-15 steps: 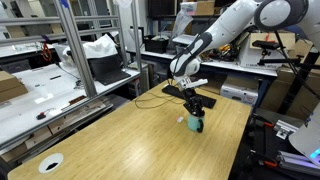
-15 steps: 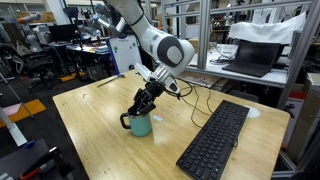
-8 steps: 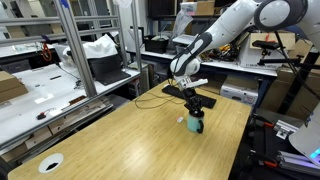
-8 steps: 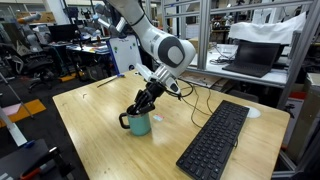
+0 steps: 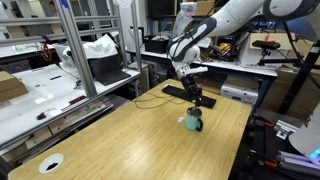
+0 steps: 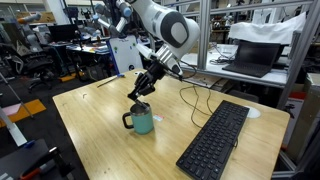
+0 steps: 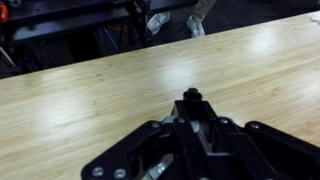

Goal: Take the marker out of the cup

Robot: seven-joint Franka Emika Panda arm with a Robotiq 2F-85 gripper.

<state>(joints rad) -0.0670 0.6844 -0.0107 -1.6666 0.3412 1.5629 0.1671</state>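
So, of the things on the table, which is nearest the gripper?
The teal cup: it stands right under the gripper. The keyboard lies off to the side, and the white disc is farther still.

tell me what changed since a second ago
The gripper rose from the cup and now hangs above it, clamped on what looks like the marker, lifted partway out. The cup and keyboard stayed put.
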